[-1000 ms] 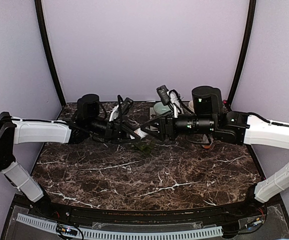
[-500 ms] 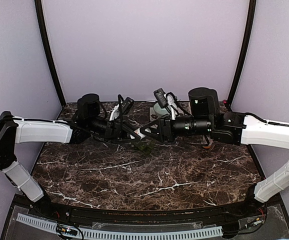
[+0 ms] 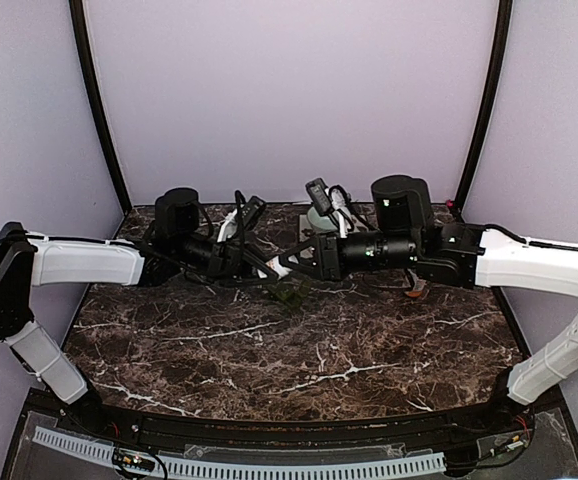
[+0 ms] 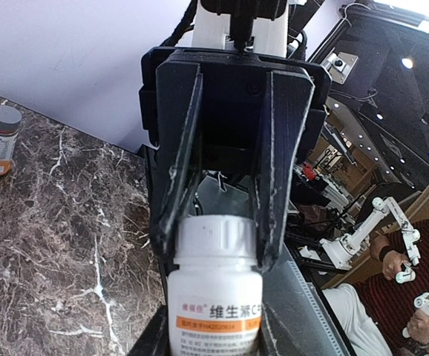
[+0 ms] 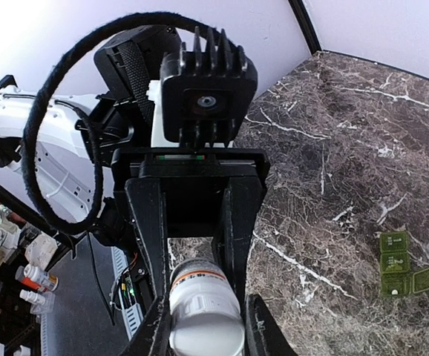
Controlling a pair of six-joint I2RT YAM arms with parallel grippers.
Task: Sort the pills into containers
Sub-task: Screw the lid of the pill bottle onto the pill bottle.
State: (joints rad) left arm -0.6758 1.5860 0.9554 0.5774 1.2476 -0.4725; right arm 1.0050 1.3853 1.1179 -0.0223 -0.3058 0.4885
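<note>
Marble table (image 3: 299,350), flat pill box (image 5: 394,261), left fingers (image 5: 148,230) and right fingers (image 4: 280,148) pinching horizontal bottle (image 4: 216,297)

We see the left gripper (image 3: 266,266) and right gripper (image 3: 293,262) tip to tip at twelve o'clock on the dark marble table (image 3: 269,350). A small white plastic bottle (image 3: 281,268) sits between them, and a dark green plastic pill box (image 3: 291,296) lies just at its six o'clock.
</note>
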